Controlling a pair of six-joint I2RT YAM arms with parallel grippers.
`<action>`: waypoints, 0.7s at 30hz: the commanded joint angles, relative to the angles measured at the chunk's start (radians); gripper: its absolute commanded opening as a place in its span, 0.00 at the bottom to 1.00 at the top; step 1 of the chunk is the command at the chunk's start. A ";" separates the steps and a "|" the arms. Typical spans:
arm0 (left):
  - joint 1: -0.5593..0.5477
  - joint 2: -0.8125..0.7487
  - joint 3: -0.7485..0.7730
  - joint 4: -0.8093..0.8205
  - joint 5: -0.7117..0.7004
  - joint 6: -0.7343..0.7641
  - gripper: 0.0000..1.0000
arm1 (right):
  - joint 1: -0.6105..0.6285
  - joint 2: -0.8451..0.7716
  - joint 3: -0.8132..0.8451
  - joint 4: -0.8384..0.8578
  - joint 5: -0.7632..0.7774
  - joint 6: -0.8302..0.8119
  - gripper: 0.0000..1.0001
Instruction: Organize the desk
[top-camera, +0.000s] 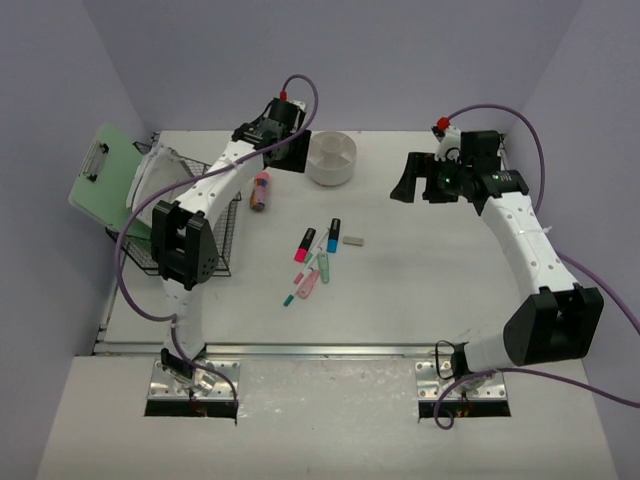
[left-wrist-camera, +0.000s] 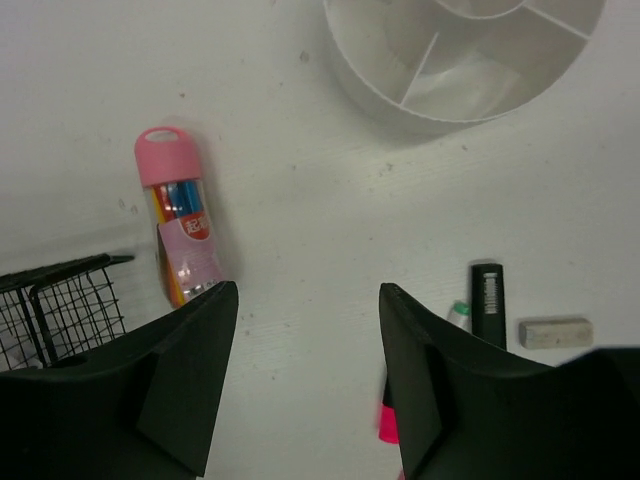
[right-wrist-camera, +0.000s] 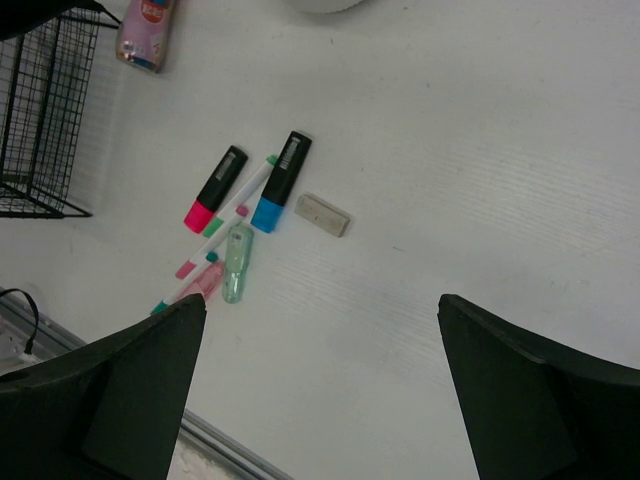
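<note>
Table (top-camera: 420, 290): off-white, flat, fills the middle of the top view, with lavender walls (top-camera: 60, 100) on three sides and a metal rail (top-camera: 320, 349) along the near edge by the arm bases. Far left, a green clipboard (top-camera: 98, 178) leans at the table's edge. Beside it sits a black wire basket (top-camera: 228, 238), partly hidden by the left arm. Just right of the basket lies a clear tube (left-wrist-camera: 178, 225) with a pink cap, coloured pens inside. Left pincer (left-wrist-camera: 308, 290) hangs above the table near this tube, jaws spread, nothing between them. Toward the back, a white round organizer (left-wrist-camera: 460, 70) with divided compartments stands upright. Mid-table is a loose cluster: a pink highlighter (right-wrist-camera: 215, 188), a blue highlighter (right-wrist-camera: 281, 182) and thin pens lying close together, with a small clear-green piece (right-wrist-camera: 236, 262) at the near end. A grey eraser (right-wrist-camera: 322, 214) lies just right of the blue highlighter, apart from it. Right pincer (right-wrist-camera: 322, 300) hovers over bare table right of the cluster, jaws spread wide, holding nothing.
</note>
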 joint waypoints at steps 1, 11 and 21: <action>0.005 0.016 0.004 0.010 -0.137 -0.057 0.53 | -0.004 0.055 0.054 -0.023 -0.022 -0.033 0.99; 0.062 0.154 0.082 0.012 -0.140 -0.097 0.54 | -0.004 0.048 -0.004 0.014 -0.054 -0.040 0.99; 0.164 0.266 0.165 0.048 -0.036 -0.105 0.55 | -0.004 0.007 -0.076 0.064 -0.075 -0.031 0.99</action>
